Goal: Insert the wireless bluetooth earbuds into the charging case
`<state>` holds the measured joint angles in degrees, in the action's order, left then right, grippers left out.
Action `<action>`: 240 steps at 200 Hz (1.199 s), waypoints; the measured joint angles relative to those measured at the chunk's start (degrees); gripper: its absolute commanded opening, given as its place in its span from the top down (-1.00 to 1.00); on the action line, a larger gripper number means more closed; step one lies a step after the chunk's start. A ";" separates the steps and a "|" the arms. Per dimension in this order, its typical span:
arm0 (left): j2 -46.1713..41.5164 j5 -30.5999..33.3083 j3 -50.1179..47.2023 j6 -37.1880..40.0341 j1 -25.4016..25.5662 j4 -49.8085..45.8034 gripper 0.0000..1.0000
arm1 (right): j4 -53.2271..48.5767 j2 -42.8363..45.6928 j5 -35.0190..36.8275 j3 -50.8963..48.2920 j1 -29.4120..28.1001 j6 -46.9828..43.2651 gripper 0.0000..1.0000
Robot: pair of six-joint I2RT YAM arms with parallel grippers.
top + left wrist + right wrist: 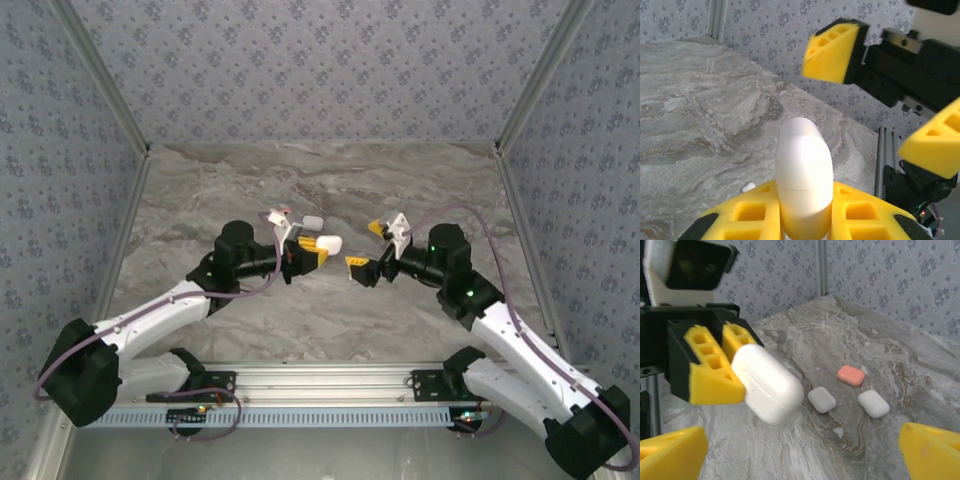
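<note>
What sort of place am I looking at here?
Probably a robot test booth: patterned wall panels in metal framing enclose a marble-look table, and two robot arms are bolted to a rail at its edge.

At upper left, the left gripper [732,359] clamps a white charging case [772,389]. Right of centre on the marble table [920,365] lie a coral case [850,375], a grey case [821,399] and a small white case [873,404], all apart.

Lower end of the white case [804,165] is hidden inside the left gripper [805,225]; 1 white speck [838,431] is too small to identify.
</note>
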<state>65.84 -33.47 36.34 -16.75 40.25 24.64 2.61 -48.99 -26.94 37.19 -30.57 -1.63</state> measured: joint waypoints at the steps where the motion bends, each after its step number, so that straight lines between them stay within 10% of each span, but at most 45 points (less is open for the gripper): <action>1: -0.07 -0.02 0.00 0.17 0.00 0.02 1.00 | 0.02 -0.13 0.00 0.02 -0.02 0.02 -1.00; 240: -2.43 1.40 -0.92 6.36 0.09 -0.57 1.00 | -0.79 -14.34 1.40 11.45 -0.37 0.96 -0.91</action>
<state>63.42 -32.08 35.42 -10.39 40.34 24.08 1.83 -63.33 -25.54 48.64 -30.94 -0.67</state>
